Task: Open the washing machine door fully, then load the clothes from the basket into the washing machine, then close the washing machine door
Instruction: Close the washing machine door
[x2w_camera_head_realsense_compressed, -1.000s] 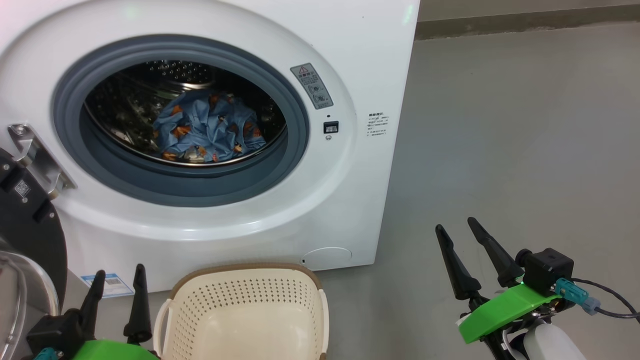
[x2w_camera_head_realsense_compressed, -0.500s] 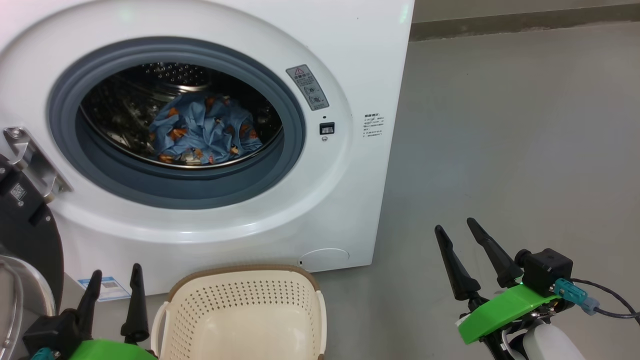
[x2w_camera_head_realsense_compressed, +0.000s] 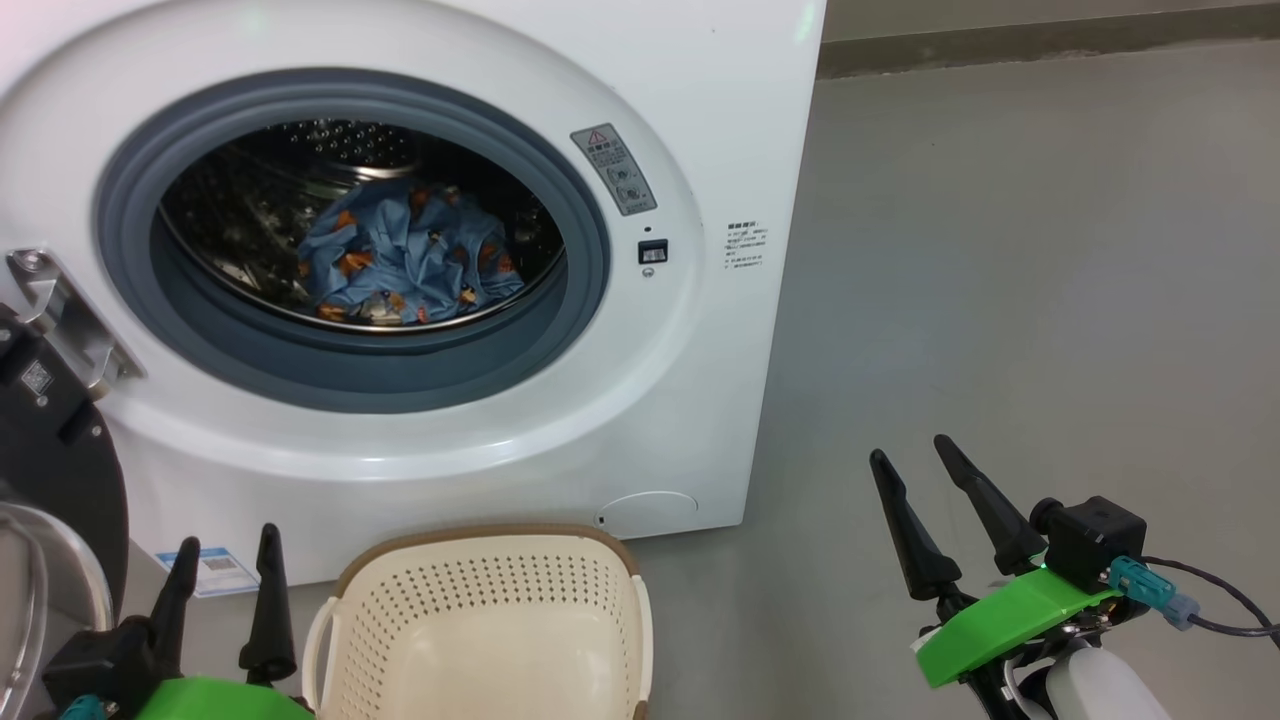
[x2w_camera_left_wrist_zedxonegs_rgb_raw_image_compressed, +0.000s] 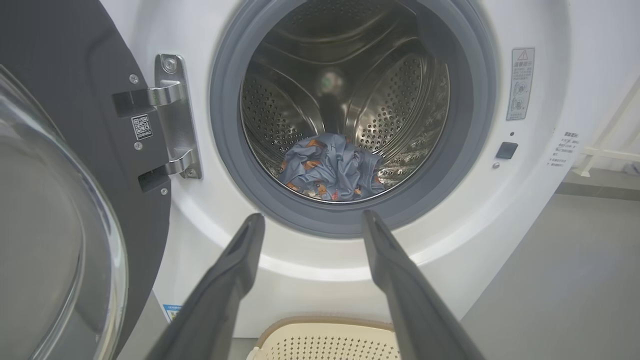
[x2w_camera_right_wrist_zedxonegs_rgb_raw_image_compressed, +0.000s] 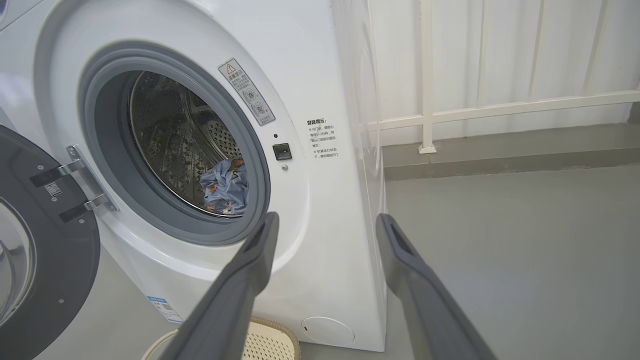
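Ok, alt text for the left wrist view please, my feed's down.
The washer stands open, blue printed clothes lying at the bottom of its steel drum. The open left gripper, holding nothing, points at the opening; the black door hangs swung out at the left and the basket rim shows below.

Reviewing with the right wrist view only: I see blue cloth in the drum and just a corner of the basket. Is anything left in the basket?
Observer: No. In the head view the visible inside of the basket is bare cream plastic.
Operator: Where is the left gripper?
Observer: The left gripper stands open and empty just left of the basket.
Operator: Any cloth hanging out of the opening?
Observer: No. The left wrist view shows the clothes heaped low in the drum, behind the grey ring.
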